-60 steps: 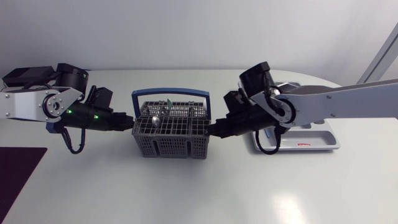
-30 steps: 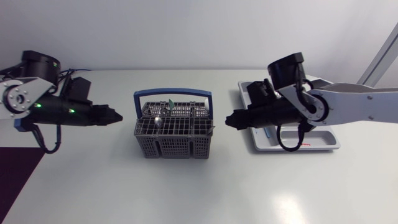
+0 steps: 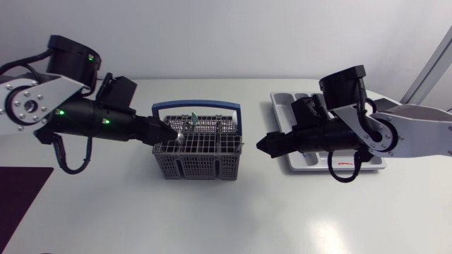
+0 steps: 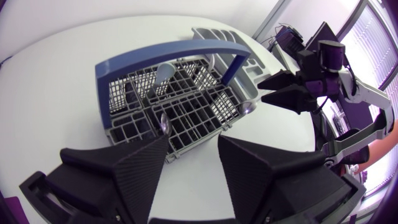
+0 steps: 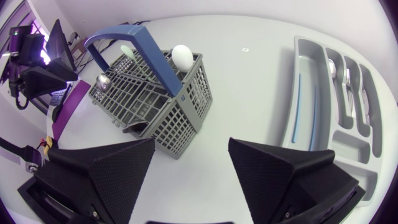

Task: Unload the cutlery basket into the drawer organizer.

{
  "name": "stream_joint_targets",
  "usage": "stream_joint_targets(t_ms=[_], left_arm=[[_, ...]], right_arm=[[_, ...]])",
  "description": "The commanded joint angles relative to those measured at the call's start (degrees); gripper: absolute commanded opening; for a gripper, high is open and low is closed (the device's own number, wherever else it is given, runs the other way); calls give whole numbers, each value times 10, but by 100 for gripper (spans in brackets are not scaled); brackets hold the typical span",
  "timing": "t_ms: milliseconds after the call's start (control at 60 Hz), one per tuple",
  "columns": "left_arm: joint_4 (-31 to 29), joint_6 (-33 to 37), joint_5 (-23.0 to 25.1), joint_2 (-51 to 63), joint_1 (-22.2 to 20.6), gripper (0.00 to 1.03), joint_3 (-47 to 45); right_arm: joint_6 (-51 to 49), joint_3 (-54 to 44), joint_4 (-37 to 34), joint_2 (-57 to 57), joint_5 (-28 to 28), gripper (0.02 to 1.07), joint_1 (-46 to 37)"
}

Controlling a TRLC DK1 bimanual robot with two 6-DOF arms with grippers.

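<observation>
One grey plastic lattice basket (image 3: 200,156), arched blue handle (image 3: 196,104).

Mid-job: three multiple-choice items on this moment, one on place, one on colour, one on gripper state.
1. Where is the left gripper?
A) over the basket's left end
B) flat on the table
C) off the table
2. What colour is the basket's handle?
A) red
B) blue
C) yellow
3. How is the right gripper?
A) shut on a spoon
B) shut on the handle
C) open, empty
1 A: head view shows its tips above the basket's left cells.
2 B: blue in every view.
3 C: its wrist view shows fingers apart, nothing between.
</observation>
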Motion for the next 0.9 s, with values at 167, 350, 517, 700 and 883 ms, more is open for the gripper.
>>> stream_joint_targets(t_ms=[167,350,517,700,883], left_arm=[[35,-13,-15,77,-1,61,30],[53,-14,-27,104,-7,56,38],[61,-19,-32,127,-22,40,46],[65,-24,-32,138,-29,20,53],[64,-27,-40,148,-34,16,53]], right_arm=[[-26,-25,-9,-27,-8,92,-10],[-29,-30,-8,-29,-12,92,-13],[-37,-36,-8,-33,-15,92,-20],[-44,-43,-9,-41,-18,92,-32],[-49,-53,-5,-44,-22,92,-39]])
